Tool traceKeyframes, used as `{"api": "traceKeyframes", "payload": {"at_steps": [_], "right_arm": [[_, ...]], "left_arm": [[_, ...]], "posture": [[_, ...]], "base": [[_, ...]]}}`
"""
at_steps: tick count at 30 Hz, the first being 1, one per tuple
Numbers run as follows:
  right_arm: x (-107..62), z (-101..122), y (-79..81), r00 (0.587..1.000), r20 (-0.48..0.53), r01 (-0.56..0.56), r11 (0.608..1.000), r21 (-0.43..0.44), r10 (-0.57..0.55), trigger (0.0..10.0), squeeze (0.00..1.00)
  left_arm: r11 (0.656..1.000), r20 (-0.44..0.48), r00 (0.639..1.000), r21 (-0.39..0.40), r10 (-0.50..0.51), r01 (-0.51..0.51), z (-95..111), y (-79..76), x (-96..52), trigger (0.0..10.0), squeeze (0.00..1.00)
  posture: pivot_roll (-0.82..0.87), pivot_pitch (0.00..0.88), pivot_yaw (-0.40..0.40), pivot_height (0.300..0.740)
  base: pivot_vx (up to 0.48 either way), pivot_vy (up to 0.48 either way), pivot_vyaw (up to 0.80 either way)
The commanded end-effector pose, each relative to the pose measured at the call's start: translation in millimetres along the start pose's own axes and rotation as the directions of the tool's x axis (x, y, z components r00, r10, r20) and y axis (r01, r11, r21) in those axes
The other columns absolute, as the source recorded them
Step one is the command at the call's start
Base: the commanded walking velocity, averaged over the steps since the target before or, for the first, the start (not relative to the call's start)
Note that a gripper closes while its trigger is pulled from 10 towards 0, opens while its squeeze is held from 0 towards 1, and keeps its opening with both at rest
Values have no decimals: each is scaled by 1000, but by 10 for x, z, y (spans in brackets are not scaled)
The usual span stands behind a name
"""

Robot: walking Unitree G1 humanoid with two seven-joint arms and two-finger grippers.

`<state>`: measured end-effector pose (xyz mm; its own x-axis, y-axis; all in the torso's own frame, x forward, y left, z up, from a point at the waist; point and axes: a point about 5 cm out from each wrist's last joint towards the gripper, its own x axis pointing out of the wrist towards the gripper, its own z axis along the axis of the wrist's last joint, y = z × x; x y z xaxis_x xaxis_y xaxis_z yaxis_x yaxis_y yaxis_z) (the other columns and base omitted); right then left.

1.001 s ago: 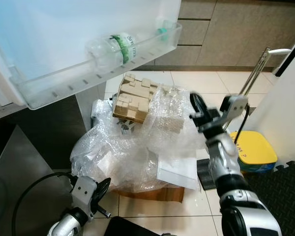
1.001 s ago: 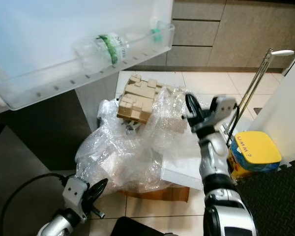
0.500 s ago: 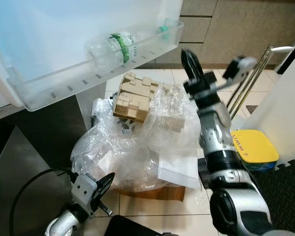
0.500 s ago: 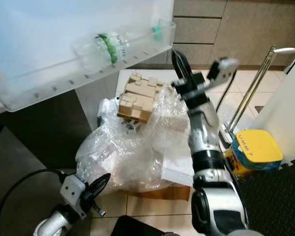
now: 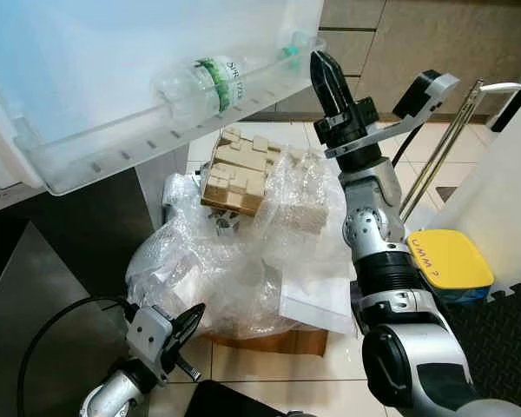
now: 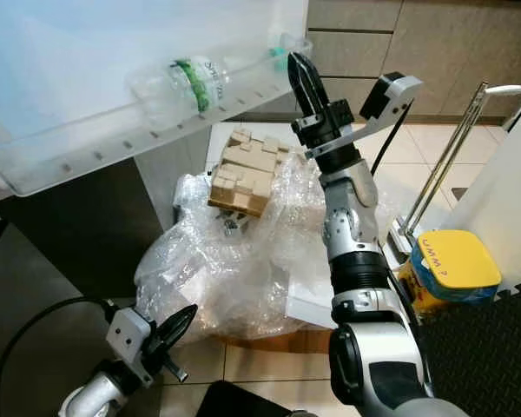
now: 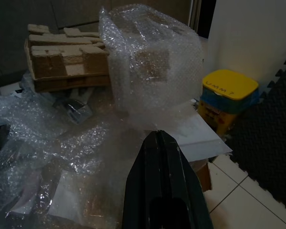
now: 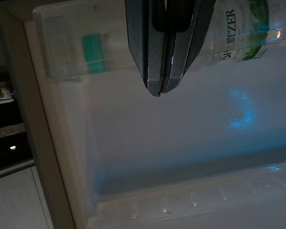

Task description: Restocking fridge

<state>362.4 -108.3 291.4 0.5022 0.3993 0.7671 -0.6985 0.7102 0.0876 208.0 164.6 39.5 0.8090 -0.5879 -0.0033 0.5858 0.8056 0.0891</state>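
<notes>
At the door shelf's [image 5: 182, 122] outer end, the right gripper [image 5: 324, 71] points up with its fingers pressed together, grasping nothing, beside the bottle [image 5: 200, 84] lying along the shelf. The left gripper [image 5: 184, 321], also clenched, hangs low beside the bubble wrap [image 5: 243, 252]. Judged step: push the fridge door slowly, leaving the bottle in the shelf.

Beige floor tiles [image 5: 356, 139] meet brown cabinet drawers [image 5: 434, 52].

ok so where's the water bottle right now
The water bottle lies on its side in the fridge door shelf, upper left in the head views, above the bubble wrap pile.
</notes>
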Motion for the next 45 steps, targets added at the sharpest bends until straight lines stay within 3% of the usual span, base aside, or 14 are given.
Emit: {"api": "traceKeyframes", "payload": {"at_steps": [1,12,23,28,29,30,35,36,37,38,39,41,45], "right_arm": [[10,-6,17,1000,-2,0,1000,-10,0,10000,0],[-49,-115,20,999,-32,40,999,3,-40,10000,0],[1,-364,92,993,-78,91,992,83,-84,10000,0],[173,-532,184,985,-160,90,988,127,-69,10000,0],[413,-625,334,966,-258,52,989,138,-14,10000,0],[472,-645,378,959,-284,41,989,145,1,10000,0],[602,-720,499,913,-405,9,991,131,45,10000,0],[562,-845,592,837,-536,-92,994,55,107,10000,0],[562,-845,592,837,-536,-92,994,55,107,10000,0],[468,-958,634,763,-631,-168,986,20,142,10000,0],[342,-1052,645,716,-678,-206,978,24,167,10000,0],[258,-1107,650,692,-699,-221,975,36,182,10000,0],[-321,-1288,622,729,-640,-174,970,168,242,10000,0]], "left_arm": [[1000,-18,1000,-5,-19,19,-16,-46,-24,10000,0],[1000,-29,999,0,-31,31,-6,-63,-56,10000,0],[1000,-43,999,6,-26,27,11,-63,-125,10000,0],[1000,-48,999,10,-22,23,20,-39,-139,10000,0],[1000,-52,998,16,-24,25,27,-1,-112,10000,0],[999,-54,998,18,-25,26,29,10,-103,10000,0],[999,-56,998,25,-39,40,36,34,-52,10000,0],[998,-54,998,30,-44,46,43,40,-25,10000,0],[998,-54,998,30,-44,46,43,40,-25,10000,0],[998,-52,998,32,-45,47,49,43,1,10000,0],[999,-47,998,31,-41,43,55,42,15,10000,0],[999,-44,998,30,-38,40,58,41,21,10000,0],[999,-48,998,12,-32,33,22,-58,-40,10000,0]], "posture": [[-59,117,-23,740],[-46,116,-22,740],[-22,130,-30,740],[-24,135,-25,740],[-32,133,-15,740],[-32,133,-15,740],[-40,128,-11,740],[-44,125,-17,740],[-44,125,-17,740],[-44,124,-25,740],[-45,126,-31,740],[-45,126,-31,740],[-52,131,-43,740]], "base": [[0,0,0],[0,0,0],[0,0,0],[0,0,0],[0,0,0],[0,0,0],[0,0,0],[0,0,0],[0,0,0],[0,0,0],[0,0,0],[0,0,0],[0,0,0]]}}
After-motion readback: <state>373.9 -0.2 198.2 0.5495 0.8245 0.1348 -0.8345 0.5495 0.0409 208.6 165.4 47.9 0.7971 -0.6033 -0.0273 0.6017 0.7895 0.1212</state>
